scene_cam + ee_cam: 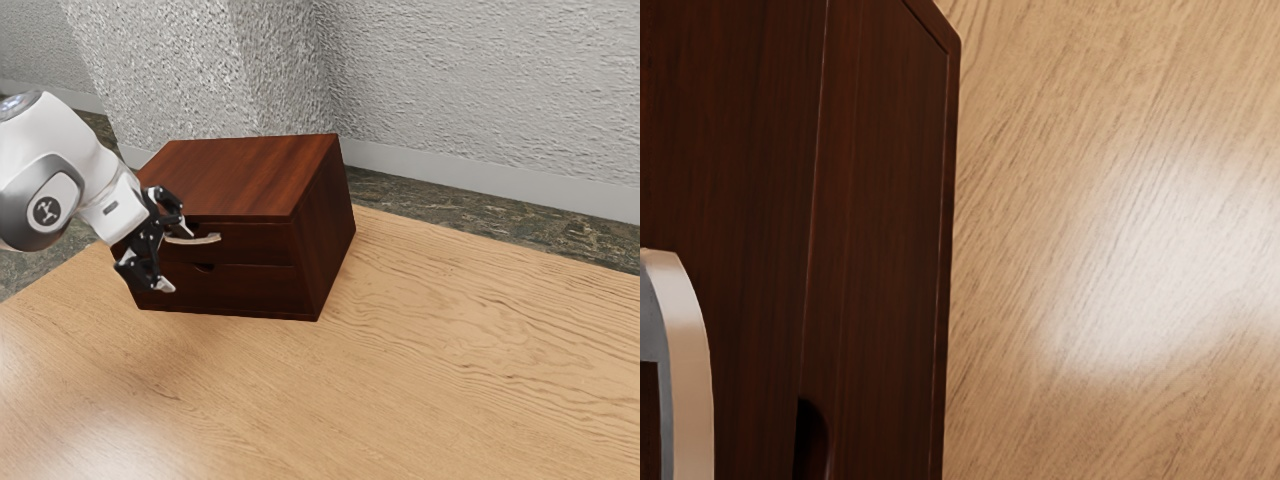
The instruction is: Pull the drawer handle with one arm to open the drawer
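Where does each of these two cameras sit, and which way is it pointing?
Exterior view: off at the arm's side, looking across the table at the cabinet; the white arm and its open fingers show at the handle.
Wrist view: rides on the hand, facing the cabinet front close up, past its edge.
Shared: cabinet, handle and table.

Drawer cabinet point(255, 195) on table point(420, 380), handle point(196, 239) on its front, end effector point(174, 258) at handle
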`<state>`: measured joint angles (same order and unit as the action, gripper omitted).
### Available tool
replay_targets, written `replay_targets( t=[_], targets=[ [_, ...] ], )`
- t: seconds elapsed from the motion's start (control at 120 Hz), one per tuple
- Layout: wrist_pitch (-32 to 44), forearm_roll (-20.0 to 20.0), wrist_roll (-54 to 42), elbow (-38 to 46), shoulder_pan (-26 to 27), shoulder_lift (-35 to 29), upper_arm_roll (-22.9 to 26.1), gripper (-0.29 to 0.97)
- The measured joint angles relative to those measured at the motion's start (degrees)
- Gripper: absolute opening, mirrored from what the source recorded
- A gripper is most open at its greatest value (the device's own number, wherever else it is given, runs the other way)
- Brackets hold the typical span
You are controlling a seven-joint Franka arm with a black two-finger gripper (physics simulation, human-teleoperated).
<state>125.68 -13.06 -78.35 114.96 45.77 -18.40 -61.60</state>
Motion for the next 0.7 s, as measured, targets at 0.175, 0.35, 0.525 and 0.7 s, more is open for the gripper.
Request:
replay_targets(
  t=[0.175,0.35,0.525,0.7],
  targets=[
    [1.62,0.07,0.53,-0.19,0.01,0.04,-0.03,0.67],
    [2.64,0.05,1.01,0.54,0.13,0.32,-0.95,0.68],
    [3.50,0.03,1.47,1.21,0.19,0.33,-1.51,0.68],
    [3.89,0.16,1.83,1.96,0.17,0.38,-1.50,0.69]
  ],
)
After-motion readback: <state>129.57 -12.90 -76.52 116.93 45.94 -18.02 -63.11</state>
